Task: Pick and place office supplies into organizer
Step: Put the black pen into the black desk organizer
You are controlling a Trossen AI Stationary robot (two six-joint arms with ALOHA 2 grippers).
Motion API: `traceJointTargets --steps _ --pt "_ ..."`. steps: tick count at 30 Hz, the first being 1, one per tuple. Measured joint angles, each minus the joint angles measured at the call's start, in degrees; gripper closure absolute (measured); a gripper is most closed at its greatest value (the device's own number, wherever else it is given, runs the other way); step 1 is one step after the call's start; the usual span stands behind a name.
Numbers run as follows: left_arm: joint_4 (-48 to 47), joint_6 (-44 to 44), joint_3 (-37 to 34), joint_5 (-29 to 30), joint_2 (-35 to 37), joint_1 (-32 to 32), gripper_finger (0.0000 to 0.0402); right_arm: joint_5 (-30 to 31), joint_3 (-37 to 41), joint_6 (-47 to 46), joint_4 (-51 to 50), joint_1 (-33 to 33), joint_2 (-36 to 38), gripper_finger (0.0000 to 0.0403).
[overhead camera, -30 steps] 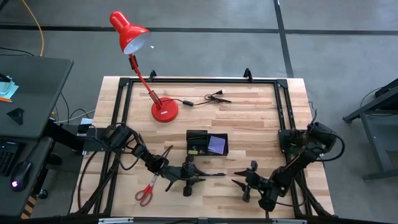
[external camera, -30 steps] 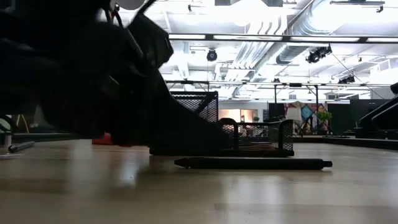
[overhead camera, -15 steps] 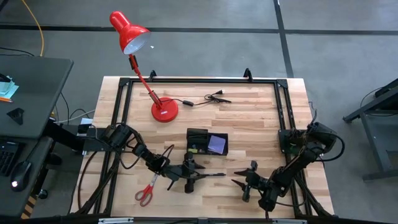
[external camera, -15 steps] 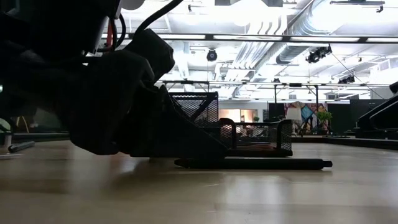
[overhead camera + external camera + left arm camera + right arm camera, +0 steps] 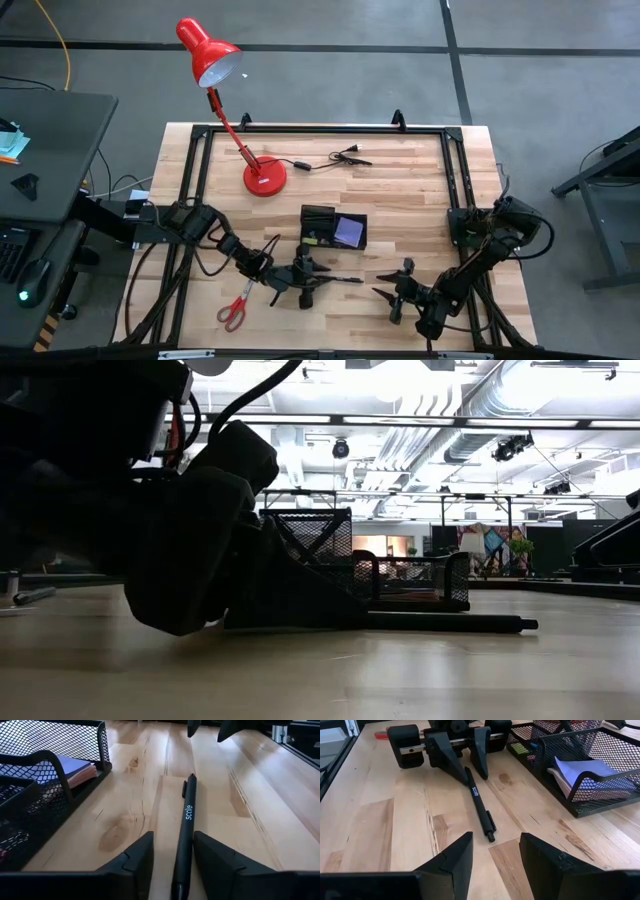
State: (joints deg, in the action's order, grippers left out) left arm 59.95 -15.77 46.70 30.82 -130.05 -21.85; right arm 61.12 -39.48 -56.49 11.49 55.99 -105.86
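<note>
A thin black pen [image 5: 338, 281] lies flat on the wooden table, in front of the black mesh organizer [image 5: 333, 230]. A purple sticky pad [image 5: 348, 232] sits inside the organizer. My left gripper [image 5: 172, 836] is low at the table, open, with its fingers on either side of the pen's left end [image 5: 468, 774]. My right gripper [image 5: 495, 865] stands open and empty near the table's right front, pointing toward the pen. Red-handled scissors [image 5: 236, 308] lie flat near the front left. My left gripper's fingers lie along the pen, coming nearly level from the table's left. A gap shows between the pen and one finger [image 5: 142, 852]. Whether the other finger [image 5: 202, 847] touches the pen, I cannot tell. The pen lies flat on the table.
A red desk lamp [image 5: 225, 90] stands at the back left, its base [image 5: 265, 178] on the table. A black cable with plug [image 5: 335, 157] lies behind the organizer. A black frame rail [image 5: 320, 128] runs around the table's edges. Bare wood lies between the pen and my right gripper.
My left gripper has come down to the table and tipped a little further forward, so its fingers now straddle the pen's left end, which showed free before. The pen has stayed in place.
</note>
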Motion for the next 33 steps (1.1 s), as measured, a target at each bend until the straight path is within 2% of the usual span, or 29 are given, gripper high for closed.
traceJointTargets --steps 4,11,14,20,25,29,33 --pt "0.6 0.5 -0.1 -1.1 -0.1 0.0 0.0304 0.0 0.0 0.0 0.0 0.0 0.0 0.0249" --pt "0.7 0.9 -0.1 -2.1 -0.2 -0.3 0.0384 0.1 0.0 0.1 0.0 0.0 0.0 0.0249" --pt "0.9 1.0 -0.1 -2.3 -0.2 -0.4 0.0384 0.1 0.0 0.0 0.0 -0.1 0.0 0.0249" --pt "3.1 1.6 -0.2 -2.4 -0.4 -0.4 0.0352 2.9 0.0 -0.5 0.0 -0.1 0.0 0.0249" --pt "4.8 1.5 -0.2 -2.5 -0.4 -0.4 0.0381 3.2 0.0 -6.8 0.0 -0.1 0.0 0.0249" --pt "6.1 1.1 -0.2 -2.8 -0.5 -0.4 0.0386 -0.9 0.0 -11.4 0.1 -0.1 -0.3 0.0249" --pt "6.4 0.8 -0.2 -2.9 -0.5 -0.4 0.0361 -6.3 0.0 -16.4 0.0 -0.6 -3.2 0.0248"
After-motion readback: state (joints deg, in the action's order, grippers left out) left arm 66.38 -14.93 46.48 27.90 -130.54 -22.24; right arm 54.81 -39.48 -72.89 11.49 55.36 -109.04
